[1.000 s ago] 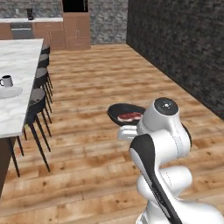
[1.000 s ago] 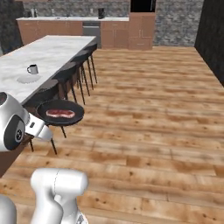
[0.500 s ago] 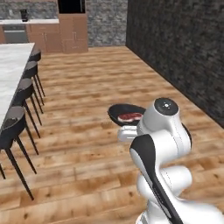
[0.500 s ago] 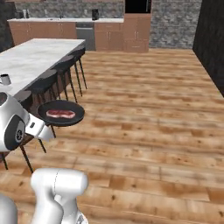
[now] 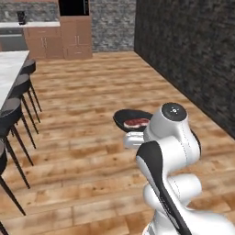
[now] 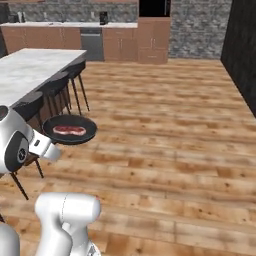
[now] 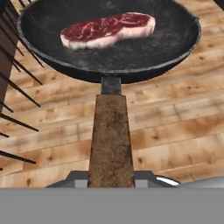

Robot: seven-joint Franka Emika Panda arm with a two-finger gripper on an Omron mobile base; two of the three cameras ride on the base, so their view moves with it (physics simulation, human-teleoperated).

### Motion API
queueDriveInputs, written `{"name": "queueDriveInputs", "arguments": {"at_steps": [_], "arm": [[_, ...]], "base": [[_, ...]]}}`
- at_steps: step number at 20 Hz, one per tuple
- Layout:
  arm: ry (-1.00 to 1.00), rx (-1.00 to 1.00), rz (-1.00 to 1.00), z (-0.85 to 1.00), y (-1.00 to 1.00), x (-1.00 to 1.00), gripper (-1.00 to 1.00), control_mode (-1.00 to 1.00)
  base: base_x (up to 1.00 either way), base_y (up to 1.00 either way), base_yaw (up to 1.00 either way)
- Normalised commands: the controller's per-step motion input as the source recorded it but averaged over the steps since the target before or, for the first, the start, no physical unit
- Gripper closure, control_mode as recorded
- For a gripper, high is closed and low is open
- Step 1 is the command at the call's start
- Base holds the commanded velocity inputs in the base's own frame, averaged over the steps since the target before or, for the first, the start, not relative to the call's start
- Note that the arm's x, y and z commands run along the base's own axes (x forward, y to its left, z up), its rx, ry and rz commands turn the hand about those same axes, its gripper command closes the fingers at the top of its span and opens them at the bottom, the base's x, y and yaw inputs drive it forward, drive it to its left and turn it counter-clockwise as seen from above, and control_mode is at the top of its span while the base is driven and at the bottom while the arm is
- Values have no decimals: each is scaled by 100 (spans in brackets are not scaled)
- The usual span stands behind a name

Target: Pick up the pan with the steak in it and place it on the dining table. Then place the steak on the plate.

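Fingers of our arm are closed on the brown wooden handle of the pan; in the hand view the handle runs straight up from between them to the black bowl. We hold the pan level in the air, above the wooden floor, and it touches nothing else. The steak lies flat inside the pan, near the middle of the bowl, red with white fat along one edge.

In the left base view we see the pan just ahead of the white arm, partly hidden behind it, with the steak in it. In the right base view the pan is just beside the arm's upper part, and the steak rests near its middle.

To the left of the pan stands the dining table with its marble top, apart from the pan, and a row of black stools stands along its side, between the table and the pan. At the far wall we see brown cabinets.
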Motion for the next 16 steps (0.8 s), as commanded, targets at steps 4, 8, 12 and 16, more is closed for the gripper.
{"name": "queueDriveInputs", "arguments": {"at_steps": [4, 8, 12, 16], "arm": [[0, 0, 0, 0, 0, 0, 100, 100], [0, 0, 0, 0, 0, 0, 100, 100], [0, 0, 0, 0, 0, 0, 100, 100], [0, 0, 0, 0, 0, 0, 100, 100]], "base": [[100, -17, 5], [77, -17, 16], [34, -1, 38], [13, 0, 43]]}}
